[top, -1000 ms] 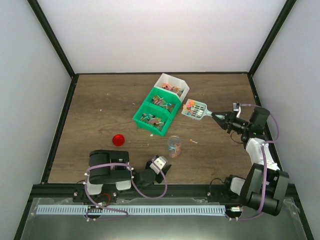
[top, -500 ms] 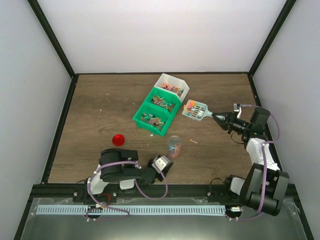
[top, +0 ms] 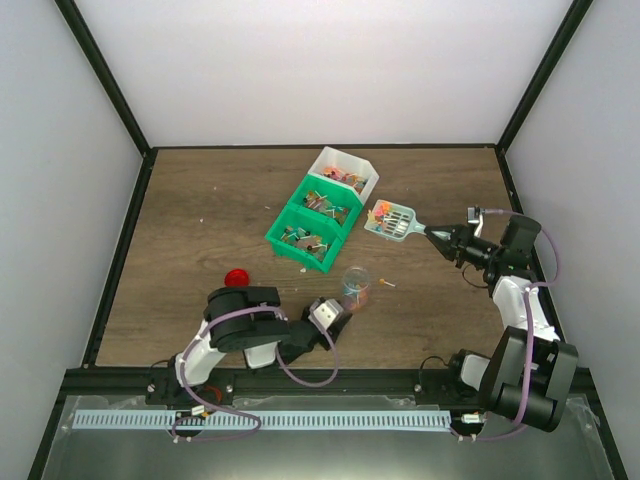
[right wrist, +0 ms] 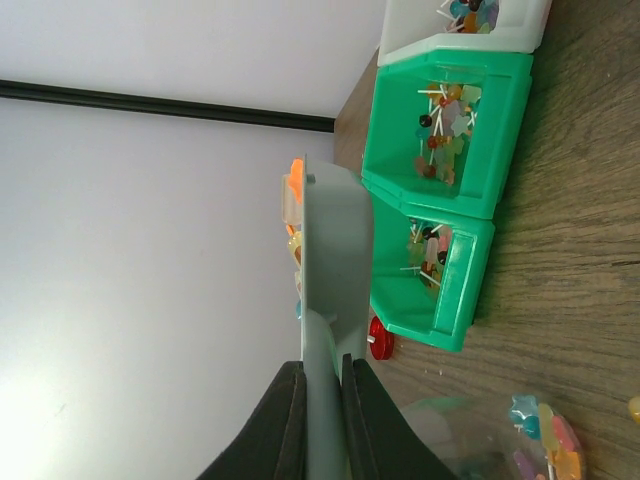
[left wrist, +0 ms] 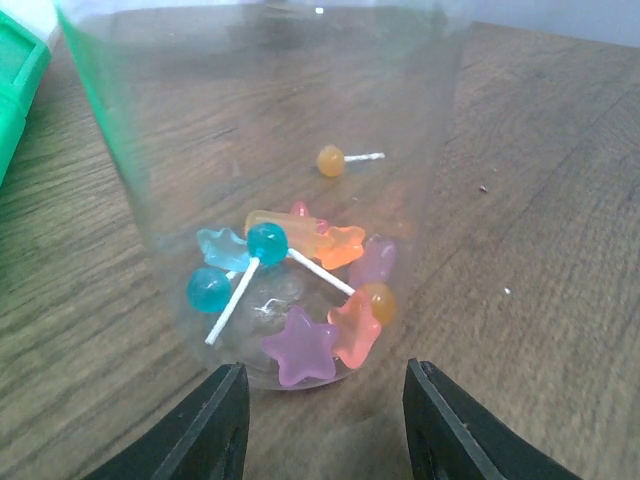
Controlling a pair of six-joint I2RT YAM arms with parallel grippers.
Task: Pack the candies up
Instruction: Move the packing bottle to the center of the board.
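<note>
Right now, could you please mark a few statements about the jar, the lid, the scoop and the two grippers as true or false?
1. The right gripper grips the scoop by its handle. True.
2. The jar is empty. False: several candies lie at its bottom.
3. The red lid is on the jar. False: it lies on the table, apart from the jar.
4. A lollipop lies loose on the table near the jar. True.
5. The left gripper is clamped on the jar. False: its jaws are open, with the jar just ahead of them.
</note>
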